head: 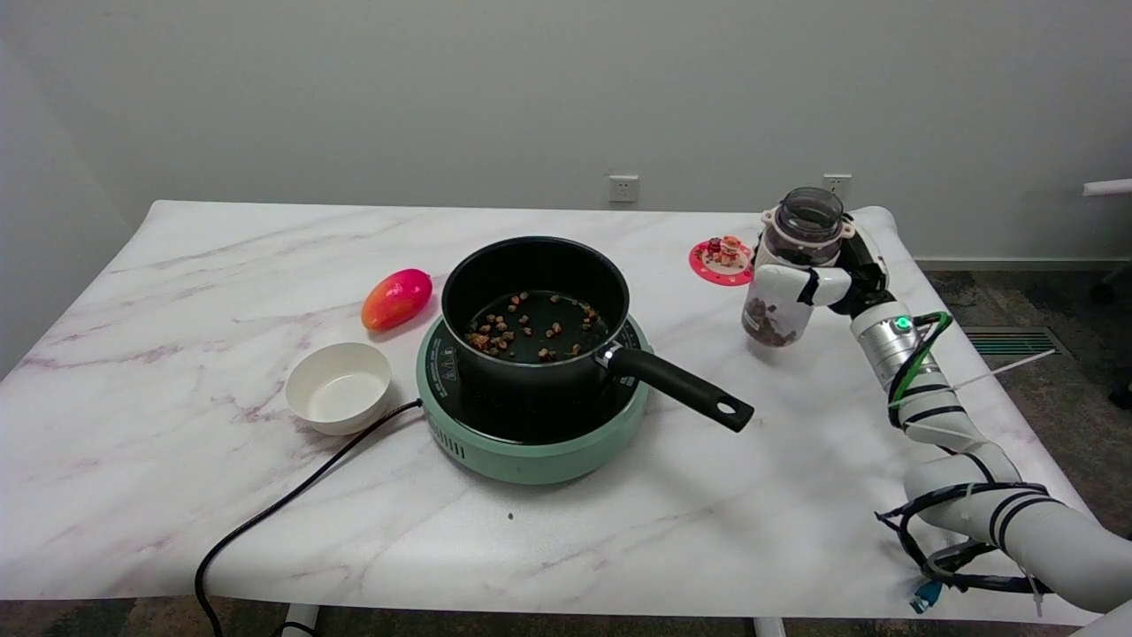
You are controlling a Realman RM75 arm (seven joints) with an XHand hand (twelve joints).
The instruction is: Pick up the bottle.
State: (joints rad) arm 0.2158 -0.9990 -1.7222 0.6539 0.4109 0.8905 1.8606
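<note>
The right hand (818, 285) wraps its fingers around one clear plastic bottle (790, 265) of brown pieces, right of frame centre just above the white marble worktop (177, 460). One pink disc with figurines (722, 261) lies just left. At centre, one black saucepan (535, 310) sits on one green hotplate (531, 416). To the left: one white bowl (339, 387), one red-orange mango (396, 299).

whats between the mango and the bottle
In the head view, the black pot on its green cooker sits between the mango and the bottle, which the right hand grips.
</note>
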